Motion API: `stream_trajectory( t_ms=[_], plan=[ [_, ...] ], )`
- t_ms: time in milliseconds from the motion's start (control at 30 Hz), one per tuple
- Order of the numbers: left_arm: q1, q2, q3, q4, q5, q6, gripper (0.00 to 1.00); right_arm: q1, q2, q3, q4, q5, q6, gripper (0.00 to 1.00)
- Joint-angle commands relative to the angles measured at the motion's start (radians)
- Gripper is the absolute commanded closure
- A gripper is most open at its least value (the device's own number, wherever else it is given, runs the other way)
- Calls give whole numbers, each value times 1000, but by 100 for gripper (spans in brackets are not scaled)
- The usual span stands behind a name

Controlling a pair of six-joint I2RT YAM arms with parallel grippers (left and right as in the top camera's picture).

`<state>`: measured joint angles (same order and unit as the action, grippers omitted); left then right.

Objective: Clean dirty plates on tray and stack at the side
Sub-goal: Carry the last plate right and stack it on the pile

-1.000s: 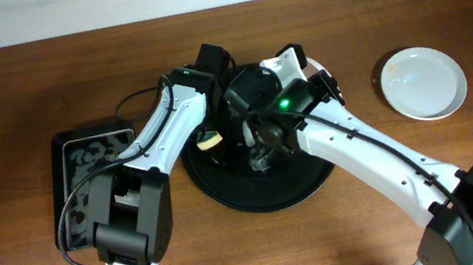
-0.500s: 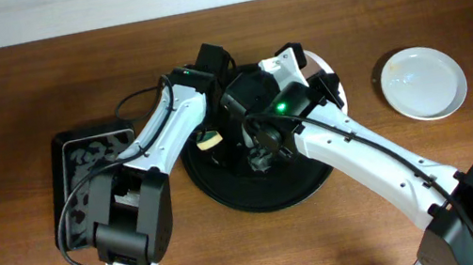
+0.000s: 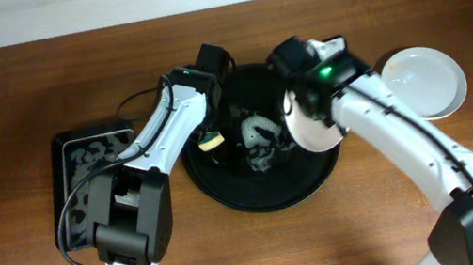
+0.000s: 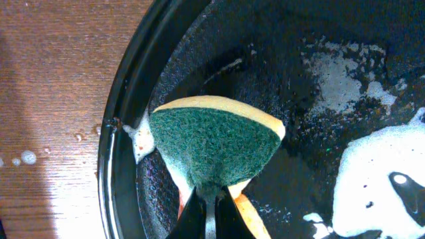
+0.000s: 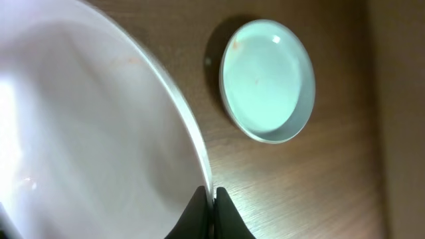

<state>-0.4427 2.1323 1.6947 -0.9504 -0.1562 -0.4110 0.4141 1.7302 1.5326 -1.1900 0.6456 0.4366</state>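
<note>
The round black tray (image 3: 257,201) sits mid-table with white foam (image 3: 259,143) in it. My right gripper (image 3: 304,95) is shut on the rim of a white plate (image 3: 309,123), held tilted above the tray's right side. In the right wrist view the gripper (image 5: 211,202) pinches that plate (image 5: 86,133). A second white plate (image 3: 423,82) lies on the table to the right and also shows in the right wrist view (image 5: 269,79). My left gripper (image 3: 211,146) is shut on a green-and-yellow sponge (image 4: 216,146) over the tray's left part (image 4: 113,166). A third plate is not in view.
A rectangular black sponge tray (image 3: 76,143) with suds stands at the left, beside the left arm's base. Soapy foam (image 4: 378,179) and wet patches cover the round tray's floor. Water drops lie on the wood left of the tray's rim.
My right gripper has carried the white plate off the tray's middle, lower and to the right, uncovering the foam. The left arm and sponge have not moved.
</note>
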Motion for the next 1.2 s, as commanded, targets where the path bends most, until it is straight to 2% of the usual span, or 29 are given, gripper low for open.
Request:
stream_trajectory(
  t_ms=[0,100,200,333,567,600,633,667,733,800,833,900,1033,1100,1167],
  plan=[
    [5,-14,20,-3,7,10,100,-167,-58,72,-5,-318,-11,96],
    [5,-14,20,-5,7,10,100,-461,-107,90,-14,-555,-21,96],
    [5,-14,20,-5,7,10,100,-753,-87,89,10,-619,-10,96],
    [5,-14,20,-4,7,10,100,-933,12,87,82,-623,-9,96],
    [4,-14,20,-5,22,10,100,-945,291,87,216,-593,17,96],
    [4,-14,20,-5,23,10,100,-945,320,87,242,-593,17,91],
    [4,-14,20,-5,31,10,100,-945,324,87,245,-594,17,75],
    [4,-14,20,-5,38,10,100,-945,314,87,240,-601,13,66],
    [4,-14,20,-5,38,10,100,-945,259,87,218,-601,10,57],
    [4,-14,20,-5,41,26,100,-943,112,87,198,-788,-52,56],
    [4,-14,21,-5,77,80,100,-931,22,87,171,-884,-114,55],
    [4,-44,22,-25,113,135,100,-887,-140,87,127,-971,-198,55],
    [23,-273,22,-77,135,175,100,-749,-327,87,67,-972,-201,52],
    [89,-391,22,-156,131,199,100,-692,-343,87,52,-972,-202,52],
    [243,-503,22,-253,83,241,100,-659,-343,87,48,-972,-220,52]
  ],
)
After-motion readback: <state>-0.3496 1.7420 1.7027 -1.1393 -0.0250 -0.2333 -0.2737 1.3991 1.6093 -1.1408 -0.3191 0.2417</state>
